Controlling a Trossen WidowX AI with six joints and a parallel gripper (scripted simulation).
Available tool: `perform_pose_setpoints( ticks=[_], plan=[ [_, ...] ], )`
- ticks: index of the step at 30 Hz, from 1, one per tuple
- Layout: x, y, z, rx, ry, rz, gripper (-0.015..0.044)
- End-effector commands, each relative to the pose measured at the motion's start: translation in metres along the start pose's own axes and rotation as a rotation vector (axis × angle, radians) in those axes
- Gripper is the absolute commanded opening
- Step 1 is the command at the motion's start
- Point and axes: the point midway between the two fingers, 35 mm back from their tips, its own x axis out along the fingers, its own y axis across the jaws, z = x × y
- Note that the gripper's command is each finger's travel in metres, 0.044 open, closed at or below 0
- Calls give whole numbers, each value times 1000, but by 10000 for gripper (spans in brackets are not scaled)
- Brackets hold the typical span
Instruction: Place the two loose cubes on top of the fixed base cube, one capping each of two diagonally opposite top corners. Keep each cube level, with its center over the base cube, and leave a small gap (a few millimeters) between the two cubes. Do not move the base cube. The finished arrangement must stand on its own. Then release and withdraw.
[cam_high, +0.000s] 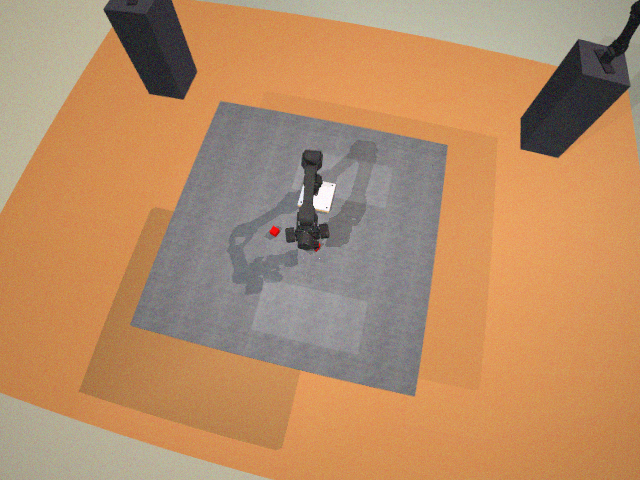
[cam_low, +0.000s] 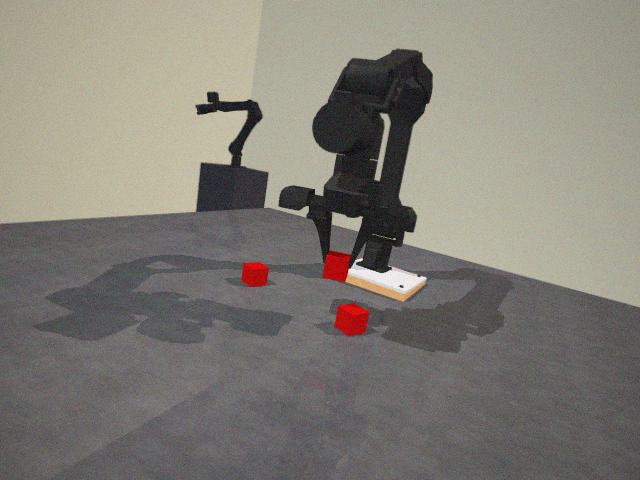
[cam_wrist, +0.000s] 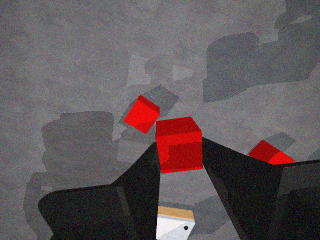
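Note:
Three red cubes are in view, and I cannot tell which one is the fixed base. My gripper (cam_low: 338, 258) is shut on one red cube (cam_low: 336, 265) and holds it low over the grey mat, just left of the arm's mount. In the wrist view this held cube (cam_wrist: 178, 144) sits level between the fingers. A second cube (cam_low: 254, 273) lies on the mat to the left, and shows in the overhead view (cam_high: 273, 231) and the wrist view (cam_wrist: 141, 114). A third cube (cam_low: 351, 318) lies nearer the camera, fully visible in the wrist view (cam_wrist: 270, 152).
The arm stands on a white mounting plate (cam_low: 386, 280) right beside the held cube. Two dark pillars (cam_high: 149, 46) (cam_high: 573, 98) stand at the far corners of the orange floor. One carries a second small arm (cam_low: 231, 129).

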Motion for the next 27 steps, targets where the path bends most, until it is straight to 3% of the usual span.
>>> perform_pose_setpoints(
  ticks=[1,27],
  plan=[
    [1,12,-2,-10,-10,3,105],
    [19,35,-10,-37,-10,5,105]
  ],
)
